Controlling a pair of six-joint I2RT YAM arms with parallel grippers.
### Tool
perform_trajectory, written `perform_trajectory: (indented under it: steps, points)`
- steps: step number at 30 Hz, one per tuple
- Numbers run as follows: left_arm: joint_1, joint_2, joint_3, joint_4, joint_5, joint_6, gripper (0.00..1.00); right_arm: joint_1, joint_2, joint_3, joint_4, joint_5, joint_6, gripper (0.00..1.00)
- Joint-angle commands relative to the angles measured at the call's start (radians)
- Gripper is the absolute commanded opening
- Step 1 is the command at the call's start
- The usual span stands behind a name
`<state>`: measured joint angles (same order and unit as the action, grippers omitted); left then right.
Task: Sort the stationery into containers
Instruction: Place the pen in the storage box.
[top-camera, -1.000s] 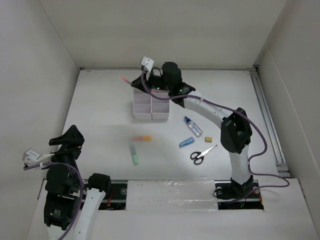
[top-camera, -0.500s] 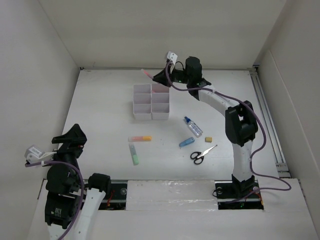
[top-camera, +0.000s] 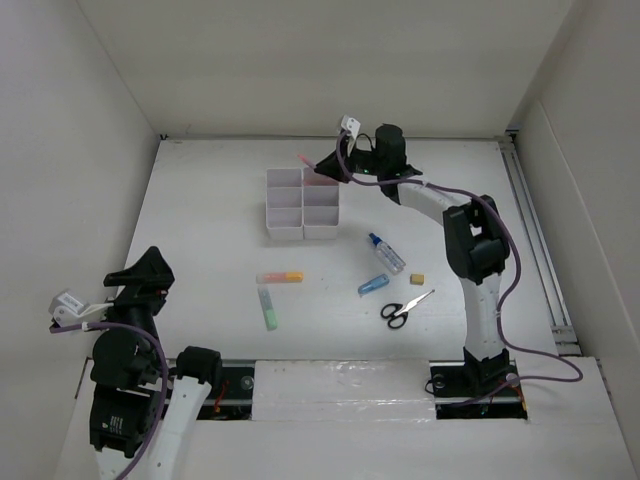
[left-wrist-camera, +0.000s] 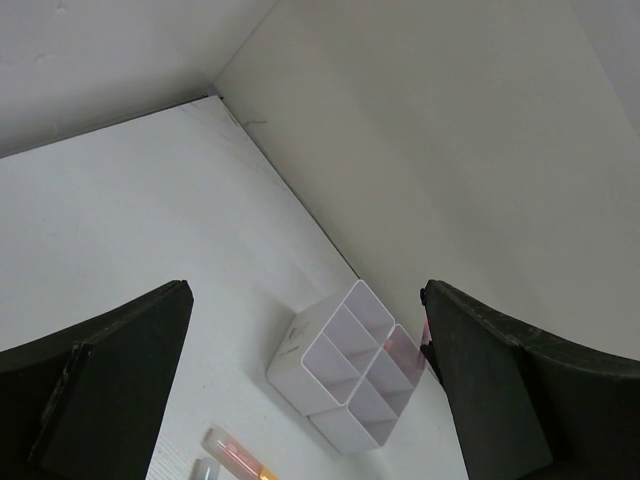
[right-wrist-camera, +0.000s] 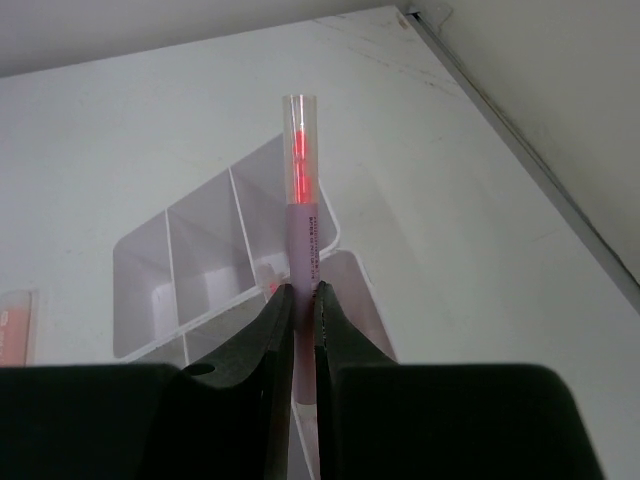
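Right claw (right-wrist-camera: 300, 300), clenching the translucent pink plastic pen (right-wrist-camera: 302, 200), is swinging in above the white plastic trays (top-camera: 285, 232) — drop nearing; left claw (left-wrist-camera: 304, 290) released.

pink pen (right-wrist-camera: 303, 225), lower end: hidden between the right gripper (right-wrist-camera: 302, 292) fingers
trays (right-wrist-camera: 168, 240), near side: blocked by that gripper
highlighters (left-wrist-camera: 235, 455): cut by the left wrist view's bottom edge

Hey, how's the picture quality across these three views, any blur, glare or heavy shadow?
Top external: even, soft light, with only faint shadows on the table. Left wrist: the left gripper shows its fingers nearly black, while the trays are clear. Right wrist: the pink pen is sharp, with no glare.
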<state>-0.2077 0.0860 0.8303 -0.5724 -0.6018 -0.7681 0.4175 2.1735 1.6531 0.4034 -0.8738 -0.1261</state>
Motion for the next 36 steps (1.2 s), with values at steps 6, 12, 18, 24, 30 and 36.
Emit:
perform_trajectory:
  steps: [6, 12, 18, 24, 30, 36]
  points:
    - [-0.004, 0.012, -0.003, 0.04, 0.017, 0.016, 1.0, -0.017, -0.003, -0.01, 0.087, -0.044, 0.013, 0.17]
    - [-0.004, 0.012, -0.003, 0.04, 0.017, 0.016, 1.0, -0.017, 0.006, -0.01, 0.087, -0.034, 0.013, 0.19]
    - [-0.004, 0.012, -0.003, 0.04, 0.017, 0.016, 1.0, -0.017, 0.006, -0.019, 0.097, -0.024, 0.013, 0.45]
    - [-0.004, 0.012, -0.003, 0.04, 0.017, 0.016, 1.0, -0.008, -0.076, -0.102, 0.162, -0.036, 0.028, 0.63]
    - [-0.004, 0.012, -0.013, 0.04, 0.017, 0.026, 1.0, 0.101, -0.357, -0.311, 0.215, 0.24, 0.017, 1.0]
    - [-0.004, 0.012, -0.013, 0.04, 0.027, 0.026, 1.0, 0.256, -0.373, -0.233, -0.265, 0.243, -0.134, 0.96]
